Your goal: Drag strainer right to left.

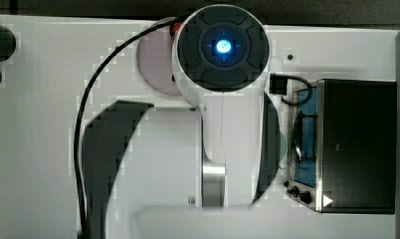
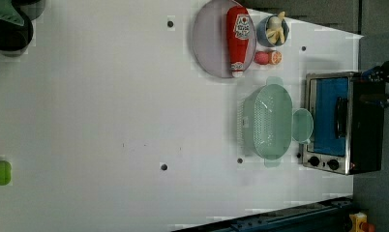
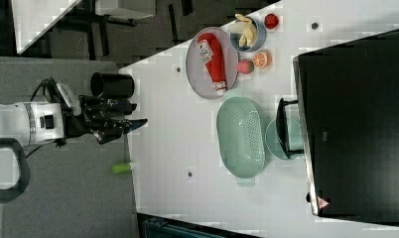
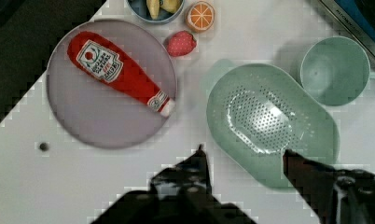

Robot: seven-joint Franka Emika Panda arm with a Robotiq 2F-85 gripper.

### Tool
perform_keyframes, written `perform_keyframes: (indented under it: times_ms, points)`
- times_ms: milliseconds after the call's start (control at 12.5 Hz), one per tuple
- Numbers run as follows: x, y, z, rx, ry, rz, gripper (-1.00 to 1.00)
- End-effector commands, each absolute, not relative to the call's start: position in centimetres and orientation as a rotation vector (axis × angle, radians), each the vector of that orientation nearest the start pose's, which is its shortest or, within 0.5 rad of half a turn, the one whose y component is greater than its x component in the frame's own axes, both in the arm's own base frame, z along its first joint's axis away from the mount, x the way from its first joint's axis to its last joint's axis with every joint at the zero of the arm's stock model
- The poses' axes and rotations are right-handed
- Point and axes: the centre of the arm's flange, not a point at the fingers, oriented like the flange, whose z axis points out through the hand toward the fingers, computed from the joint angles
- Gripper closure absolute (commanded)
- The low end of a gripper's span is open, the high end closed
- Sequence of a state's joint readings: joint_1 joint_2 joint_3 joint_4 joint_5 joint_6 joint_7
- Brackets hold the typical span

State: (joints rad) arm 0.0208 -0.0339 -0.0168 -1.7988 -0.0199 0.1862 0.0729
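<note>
Fingers [image 4: 202, 161] spread apart, above strainer [image 4: 269, 121] rim.

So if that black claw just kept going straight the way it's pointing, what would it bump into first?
Probably the pale mint-green oblong plastic strainer: in the wrist view the open gripper frames its near rim, fingers apart, nothing between. Depth is unclear, so the white table beside it is possible.
</note>
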Motion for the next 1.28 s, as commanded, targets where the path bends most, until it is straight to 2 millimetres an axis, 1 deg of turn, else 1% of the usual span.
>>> perform_keyframes:
  times_ms: [80, 160, 240, 320, 400, 480, 720, 880, 1040, 1120, 1280]
  points:
    - [38.7, -4.0, 64.5, -2.773, 1.510, -0.003, -0.40]
    - [38.9, -3.9, 63.7, -2.779, 1.512, 0.018, -0.60]
    - [39.4, -3.8, 62.3, -2.789, 1.512, 0.043, -0.82]
    - [39.9, -3.7, 60.5, -2.802, 1.513, 0.080, -1.00]
    - [40.7, -3.5, 58.4, -2.813, 1.514, 0.108, -1.00]
    - [41.6, -3.4, 55.8, -2.815, 1.525, 0.128, -1.00]
    - [44.4, -2.7, 46.4, -2.790, 1.594, 0.127, -1.00]
    - [45.7, -2.2, 40.0, -2.709, 1.733, 0.104, -1.00]
    - [46.6, -1.9, 34.2, -2.580, 1.907, 0.063, -1.00]
    - [47.1, -1.7, 31.6, -2.528, 1.961, 0.039, -1.00]
    - [47.8, -1.4, 27.0, -2.471, 2.011, 0.007, -1.00]
